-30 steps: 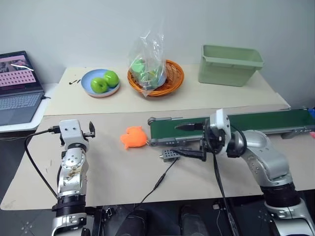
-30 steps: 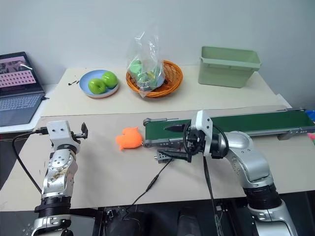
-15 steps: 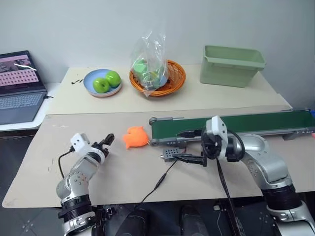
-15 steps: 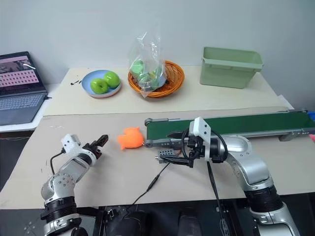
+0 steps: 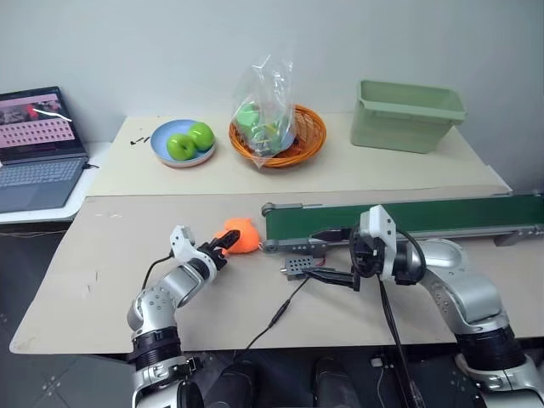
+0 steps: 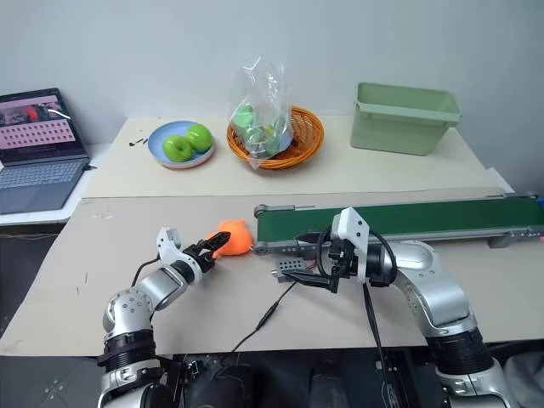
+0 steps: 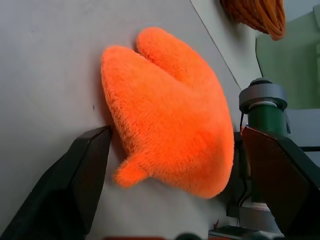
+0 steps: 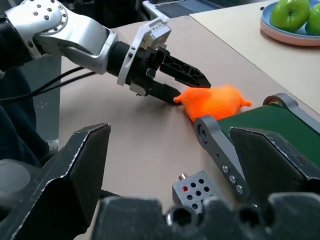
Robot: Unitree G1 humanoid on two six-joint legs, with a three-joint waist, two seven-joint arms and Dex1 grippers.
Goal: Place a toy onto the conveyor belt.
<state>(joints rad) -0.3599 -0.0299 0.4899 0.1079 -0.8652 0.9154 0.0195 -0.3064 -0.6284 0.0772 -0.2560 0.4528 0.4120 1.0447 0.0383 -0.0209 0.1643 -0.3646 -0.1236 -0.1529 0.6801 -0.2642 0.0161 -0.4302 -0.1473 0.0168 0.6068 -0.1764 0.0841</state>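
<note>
The left gripper (image 5: 226, 245) is held released around the toy (image 5: 241, 235), at nine o'clock of the conveyor belt (image 5: 408, 214); the right gripper (image 5: 326, 254) is also spread wide and empty.

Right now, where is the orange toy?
The orange toy lies on the table, just off the left end of the green belt. The open left hand has its fingers on either side of it.

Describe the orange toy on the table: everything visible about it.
The toy is bright orange, fuzzy and plush-looking, a lumpy shape with two rounded lobes and a small stub. It lies flat on the beige table, just off the roller end of the conveyor belt, not on it. The left gripper is open, its fingers on either side of the toy's near edge; no grip has closed.
</note>
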